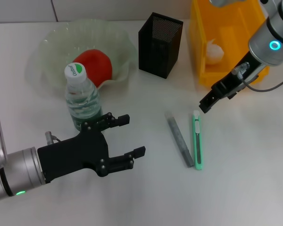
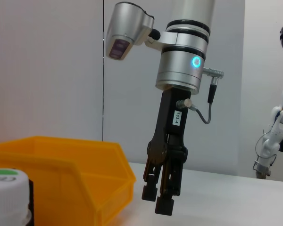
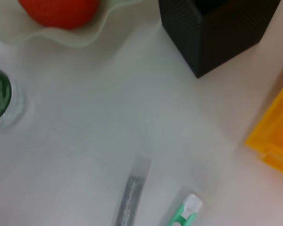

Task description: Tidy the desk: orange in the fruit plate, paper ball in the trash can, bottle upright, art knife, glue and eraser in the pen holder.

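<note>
Nearest us, our left gripper hangs spread and empty beside the upright bottle. Beyond lies the art knife, flat on the desk: light, stiff, slippery, so we would pinch it mid-body. Farther, our right gripper hovers open, empty.

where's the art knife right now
In the head view the art knife lies flat on the desk, right of centre, beside the grey stick, below the right tool.

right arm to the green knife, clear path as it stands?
Probably yes. The right tool hangs just above the knife's far end, nothing between them; only the grey stick lies close alongside.
</note>
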